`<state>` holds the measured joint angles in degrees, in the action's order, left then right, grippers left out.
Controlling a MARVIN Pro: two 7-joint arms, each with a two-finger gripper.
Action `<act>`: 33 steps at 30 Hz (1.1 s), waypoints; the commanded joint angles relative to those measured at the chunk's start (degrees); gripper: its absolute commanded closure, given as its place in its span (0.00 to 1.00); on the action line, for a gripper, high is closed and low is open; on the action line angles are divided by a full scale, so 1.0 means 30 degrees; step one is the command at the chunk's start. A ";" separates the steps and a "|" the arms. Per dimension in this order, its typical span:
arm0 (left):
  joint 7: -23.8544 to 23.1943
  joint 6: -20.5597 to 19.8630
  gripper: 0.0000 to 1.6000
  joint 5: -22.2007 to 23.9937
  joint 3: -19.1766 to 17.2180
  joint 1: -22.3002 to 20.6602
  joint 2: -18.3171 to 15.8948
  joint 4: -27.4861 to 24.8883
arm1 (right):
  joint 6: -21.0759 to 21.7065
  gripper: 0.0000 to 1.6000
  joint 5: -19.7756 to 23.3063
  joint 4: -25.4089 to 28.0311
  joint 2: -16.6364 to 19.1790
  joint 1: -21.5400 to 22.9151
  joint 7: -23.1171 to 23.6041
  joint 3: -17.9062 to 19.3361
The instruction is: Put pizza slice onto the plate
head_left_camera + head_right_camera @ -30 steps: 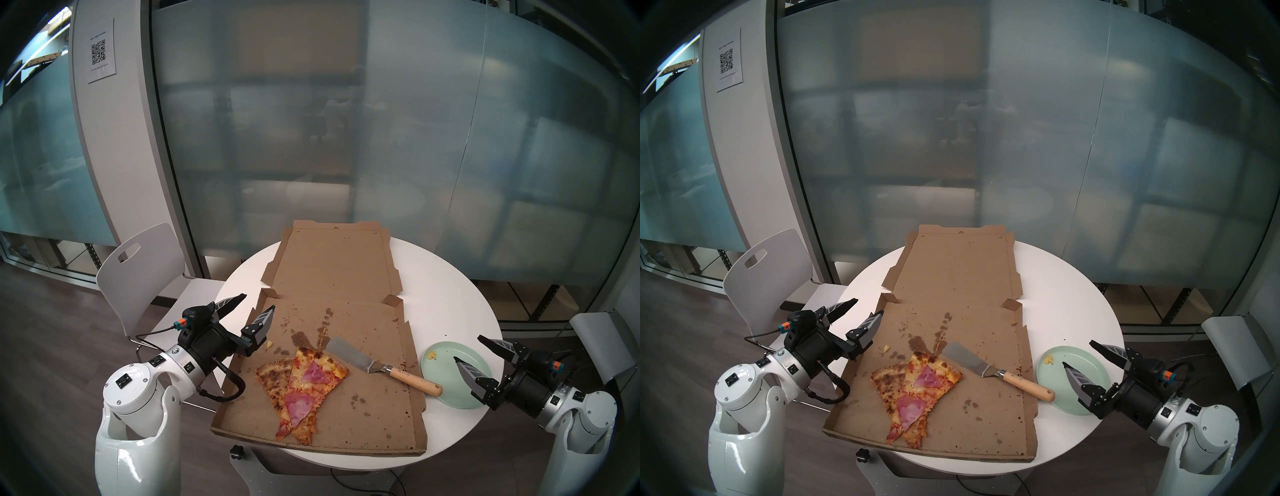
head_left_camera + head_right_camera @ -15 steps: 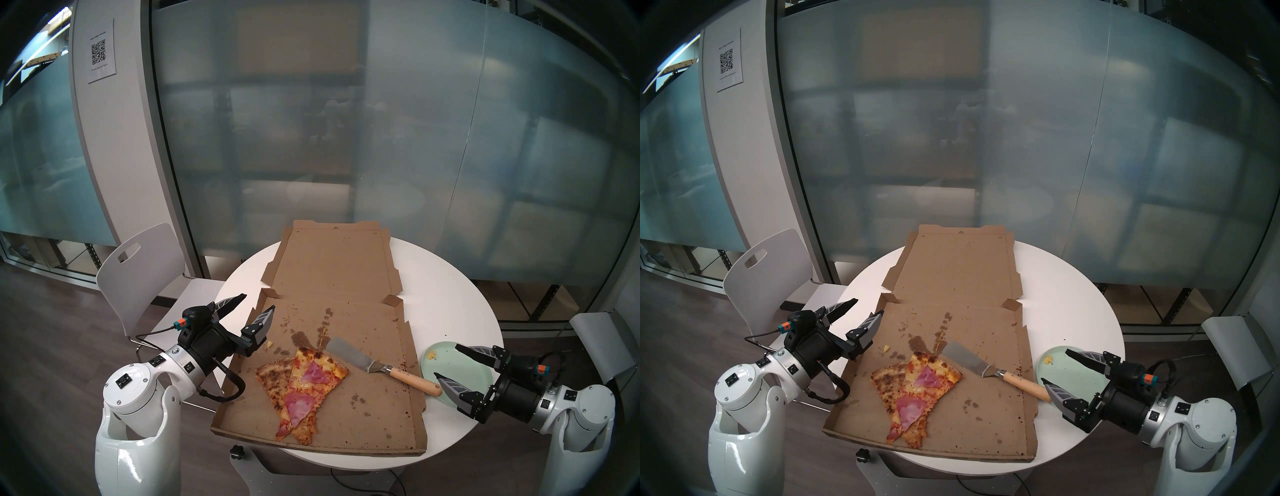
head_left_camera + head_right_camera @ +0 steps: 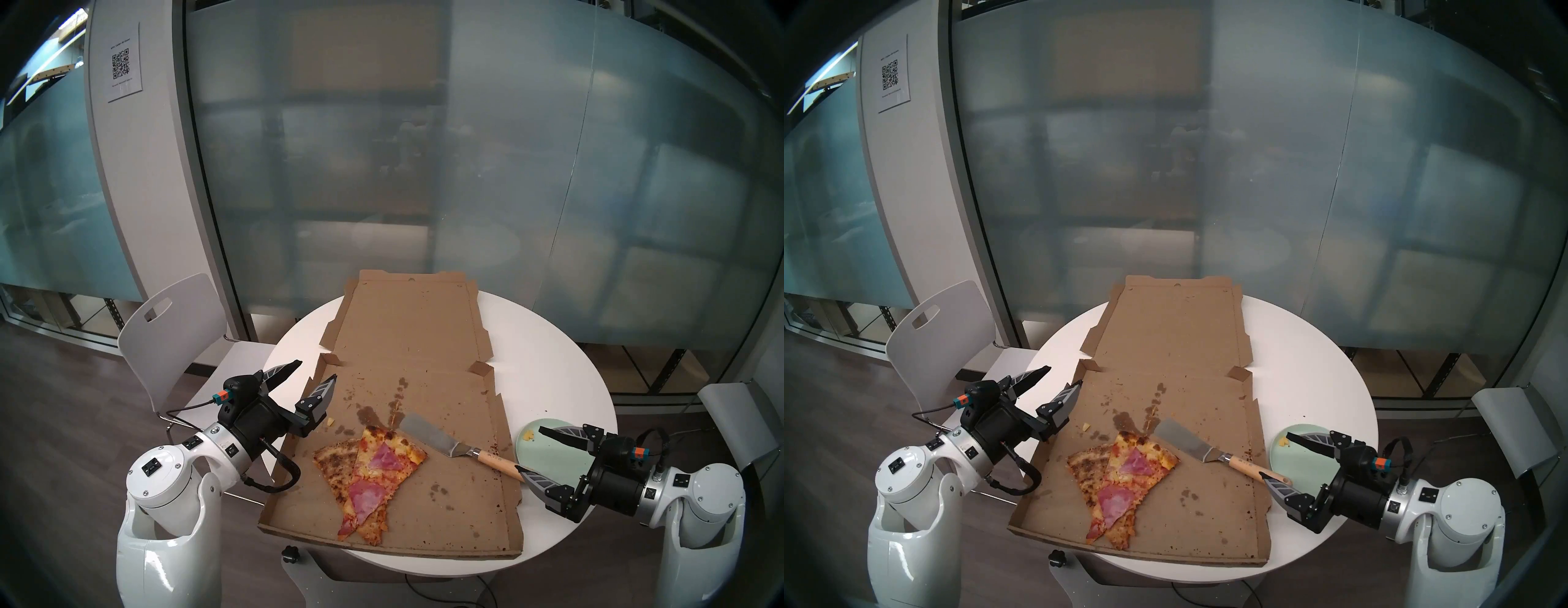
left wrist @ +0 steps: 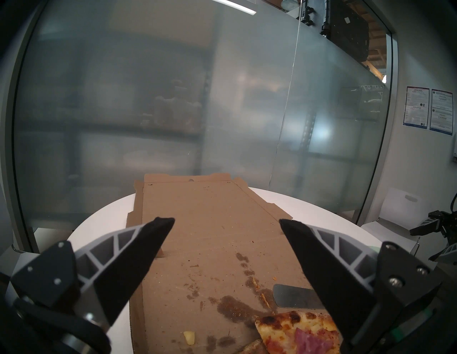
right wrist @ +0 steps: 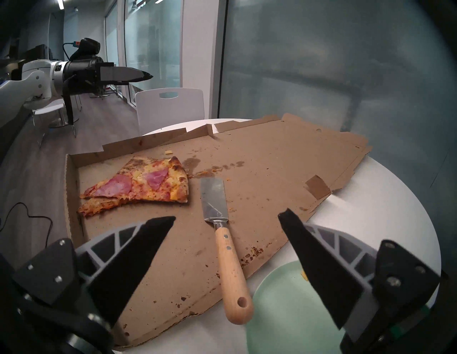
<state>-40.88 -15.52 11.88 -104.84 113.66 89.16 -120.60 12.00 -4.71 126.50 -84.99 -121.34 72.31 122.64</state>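
— Pizza slice (image 3: pixel 373 475), where does it lie?
— In the open cardboard box (image 3: pixel 424 530) on the round white table (image 3: pixel 551 382), ham side up, partly over a plain speckled slice (image 3: pixel 335 463) on its left.

— And the plate (image 3: pixel 551 456)?
— On the table just right of the box, with a yellow crumb (image 3: pixel 528 435) on it.

— The right gripper (image 3: pixel 528 449)?
— Jaws wide apart, holding nothing, over the plate's near edge. The wooden handle of a spatula (image 3: pixel 462 448) points in between its fingers; I cannot tell whether the lower fingertip touches it.

— The left gripper (image 3: pixel 316 369)?
— Spread wide, empty, at the box's left wall.
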 commanded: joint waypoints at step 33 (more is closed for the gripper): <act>-0.0012 0.0013 0.00 0.0010 -0.0002 -0.0012 0.0006 -0.0332 | 0.1827 0.00 -0.5281 -0.1979 0.3244 0.3148 0.0994 -0.3906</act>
<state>-40.90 -15.51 11.88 -104.84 113.66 89.17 -120.60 16.58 -18.85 120.85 -77.13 -114.70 75.12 113.16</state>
